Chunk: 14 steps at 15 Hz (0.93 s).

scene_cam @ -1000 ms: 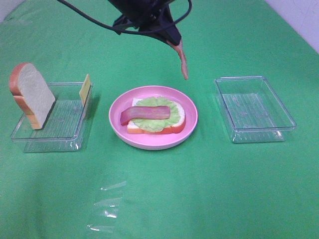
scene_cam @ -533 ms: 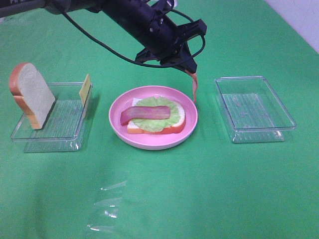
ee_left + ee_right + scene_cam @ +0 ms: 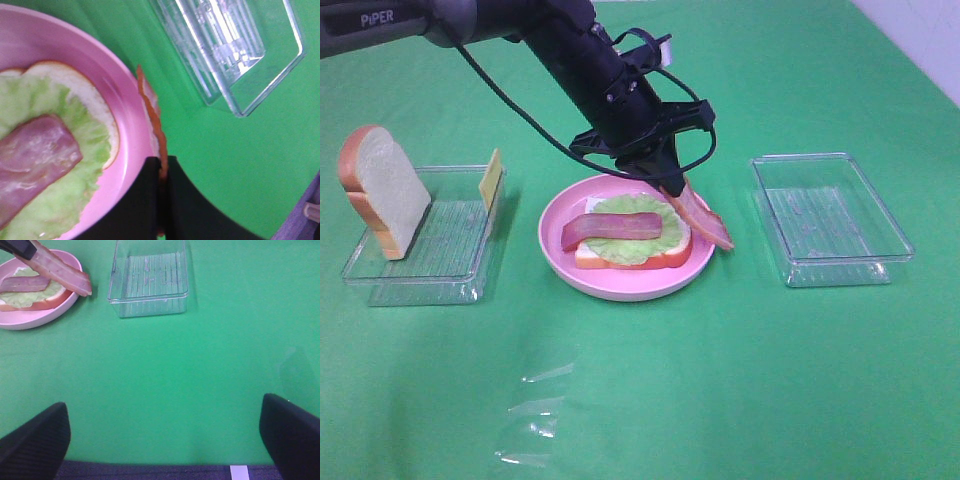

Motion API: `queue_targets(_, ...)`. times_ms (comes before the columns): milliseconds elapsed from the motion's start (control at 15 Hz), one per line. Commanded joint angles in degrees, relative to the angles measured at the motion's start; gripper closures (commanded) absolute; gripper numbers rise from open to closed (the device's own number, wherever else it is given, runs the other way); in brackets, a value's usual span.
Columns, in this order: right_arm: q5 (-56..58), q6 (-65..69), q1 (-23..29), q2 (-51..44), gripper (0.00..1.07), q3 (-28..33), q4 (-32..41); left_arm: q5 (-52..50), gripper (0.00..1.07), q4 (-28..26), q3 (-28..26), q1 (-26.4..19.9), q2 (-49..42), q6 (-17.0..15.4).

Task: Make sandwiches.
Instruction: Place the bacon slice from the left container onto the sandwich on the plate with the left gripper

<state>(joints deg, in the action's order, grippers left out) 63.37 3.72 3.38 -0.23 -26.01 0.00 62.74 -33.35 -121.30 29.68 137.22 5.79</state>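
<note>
reddish bacon strip slants across the pink plate rim, pinched by the left gripper; right gripper has its jaws spread wide.

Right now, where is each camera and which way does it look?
High camera: mounted high, looking down at the green cloth; shows the left arm.
Left wrist: looks down past shut left fingers pinching the bacon strip.
Right wrist: looks forward along the cloth; its open right fingers show.
All three share the pink plate.
</note>
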Motion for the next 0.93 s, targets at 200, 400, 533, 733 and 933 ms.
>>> queue_targets(200,-0.3,-0.4,-0.3,-1.5,0.09,0.1,0.0,1.8,1.07,13.1,-0.2,0.3,0.0,-4.0)
queue_targets(400,-0.3,-0.4,-0.3,-1.5,0.09,0.1,0.0,1.7,1.07,19.1,-0.2,0.3,0.0,-5.8)
queue_targets(533,-0.3,-0.4,-0.3,-1.5,0.09,0.1,0.0,1.5,1.07,20.3,-0.2,0.3,0.0,-6.2)
queue_targets(733,-0.3,-0.4,-0.3,-1.5,0.09,0.1,0.0,1.7,1.07,23.6,-0.2,0.3,0.0,-9.0)
queue_targets(933,-0.3,-0.4,-0.3,-1.5,0.09,0.1,0.0,1.6,0.96,23.6,-0.2,0.3,0.0,-9.0)
